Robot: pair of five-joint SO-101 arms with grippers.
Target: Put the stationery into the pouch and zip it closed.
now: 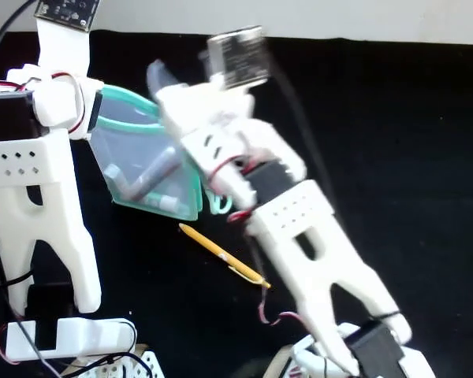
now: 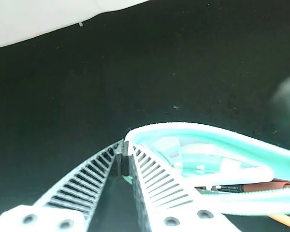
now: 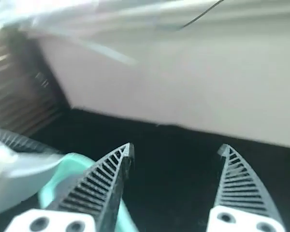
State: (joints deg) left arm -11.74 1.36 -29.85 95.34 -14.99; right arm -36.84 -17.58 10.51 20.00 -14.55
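Black table (image 1: 410,142): left fingers (image 2: 154,180) pinching pouch (image 1: 134,150) rim; right fingers (image 3: 102,183) spread; yellow pencil (image 1: 221,252) lying near pouch

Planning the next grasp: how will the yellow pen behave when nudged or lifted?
The pen looks thin and rigid, so it should stay straight when lifted. Lying flat on the table, it would probably roll or pivot if nudged. Its slim body may slip from a loose pinch.

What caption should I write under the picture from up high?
Left gripper holds the teal pouch open; a yellow pencil lies on the black table.
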